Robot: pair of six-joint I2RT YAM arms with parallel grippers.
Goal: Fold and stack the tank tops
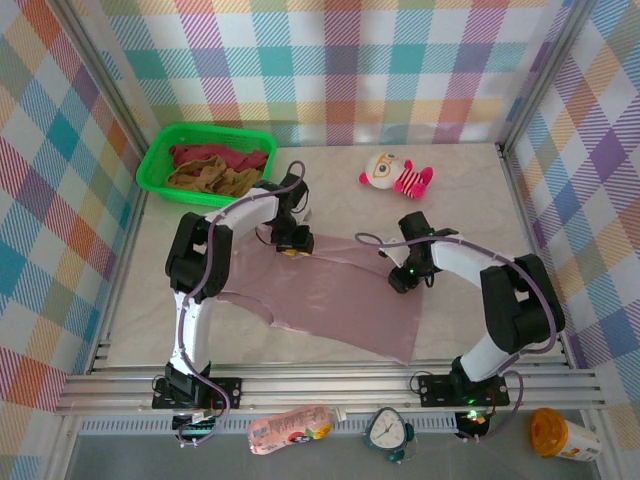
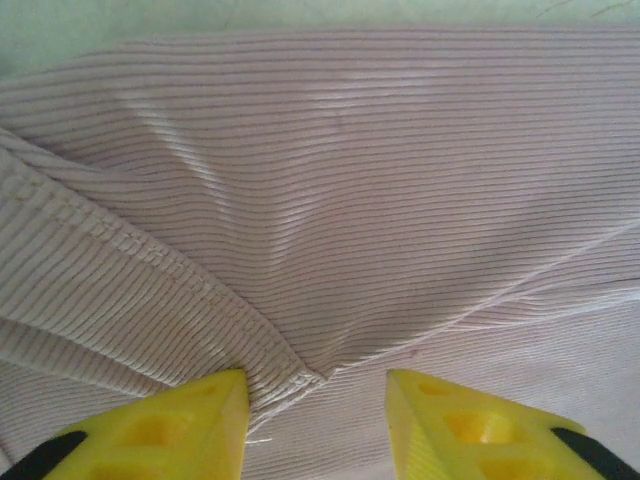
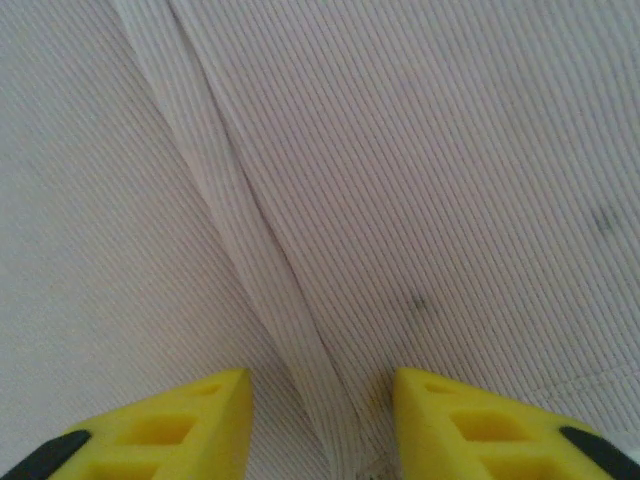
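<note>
A dusty mauve-pink tank top (image 1: pixel 330 295) lies spread flat on the table in front of both arms. My left gripper (image 1: pixel 291 245) is down on its far left edge. In the left wrist view its yellow fingers (image 2: pixel 190 420) stand apart, the left gripper (image 2: pixel 318 385) over a stitched hem corner (image 2: pixel 295 380) lying flat between them. My right gripper (image 1: pixel 400 278) is down on the top's far right part. There the right gripper (image 3: pixel 320 385) is open, straddling a raised fold of ribbed cloth (image 3: pixel 290 320). A tan-brown tank top (image 1: pixel 215 180) and a dark maroon-red one (image 1: pixel 205 153) lie crumpled in the green basket (image 1: pixel 150 170).
A pink-and-white striped plush toy (image 1: pixel 395 175) lies at the back right of the table. The basket stands in the back left corner. Checked walls close in three sides, and a metal rail (image 1: pixel 330 385) runs along the near edge.
</note>
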